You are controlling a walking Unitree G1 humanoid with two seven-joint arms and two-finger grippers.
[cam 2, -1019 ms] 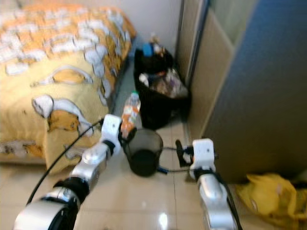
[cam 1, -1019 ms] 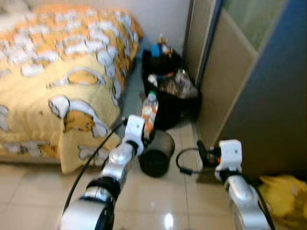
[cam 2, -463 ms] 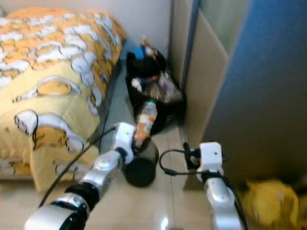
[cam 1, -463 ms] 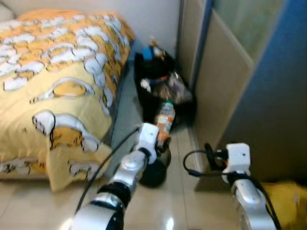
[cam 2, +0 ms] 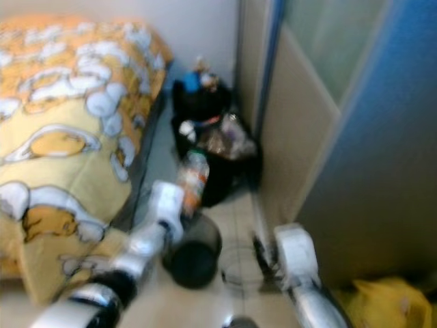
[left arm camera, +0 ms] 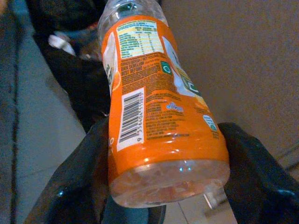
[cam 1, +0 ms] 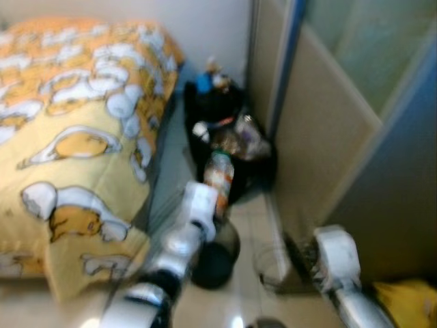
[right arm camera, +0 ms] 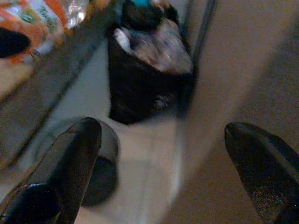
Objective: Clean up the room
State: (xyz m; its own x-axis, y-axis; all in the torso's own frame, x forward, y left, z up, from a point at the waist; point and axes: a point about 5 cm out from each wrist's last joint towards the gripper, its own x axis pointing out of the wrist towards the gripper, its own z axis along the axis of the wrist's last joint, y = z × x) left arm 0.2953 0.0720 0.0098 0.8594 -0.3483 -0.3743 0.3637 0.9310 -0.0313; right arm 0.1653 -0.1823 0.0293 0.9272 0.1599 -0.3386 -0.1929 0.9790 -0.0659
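Observation:
My left gripper (cam 1: 220,208) is shut on a clear plastic bottle with an orange label (cam 1: 219,176), held upright above a small black mesh bin (cam 1: 216,254) on the floor. In the left wrist view the bottle (left arm camera: 156,107) sits between the two black fingers (left arm camera: 84,186). Just beyond the bottle stands a black rubbish bag (cam 1: 232,147) heaped with wrappers and waste. My right gripper (right arm camera: 161,177) is open, low at the right, with the bag (right arm camera: 147,70) and the mesh bin (right arm camera: 100,163) ahead of it. The eye views are blurred.
A bed with a yellow and orange cartoon blanket (cam 1: 75,137) lies to the left. A beige panel and a blue door (cam 1: 341,137) stand to the right. A yellow bag (cam 1: 406,301) lies on the floor at the lower right. A narrow strip of floor runs between bed and panel.
The view has shifted and blurred as the camera moved nearer the corner. The bottle stays in my left gripper above the small bin. My right arm sits lower in view.

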